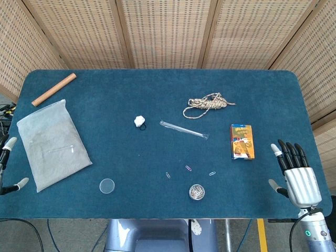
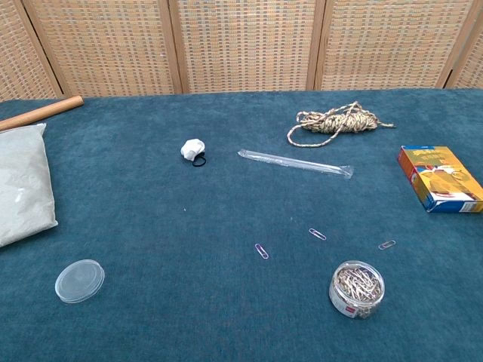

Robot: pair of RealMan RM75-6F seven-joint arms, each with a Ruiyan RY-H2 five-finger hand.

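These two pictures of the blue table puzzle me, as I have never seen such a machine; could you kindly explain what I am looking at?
It is a two-armed robot with human-like hands, steered by a person. The head view looks down from above; the chest view looks across the blue table from lower down.

The right hand hovers open at the table's right edge, beside a small printed box. Only fingertips of the left hand show at the left edge, near a grey plastic bag. Neither holds anything.

Also lying there: a wooden stick, a bundle of rope, a wrapped straw, a small white object with a black loop, a clear lid, a tub of paper clips and three loose clips.
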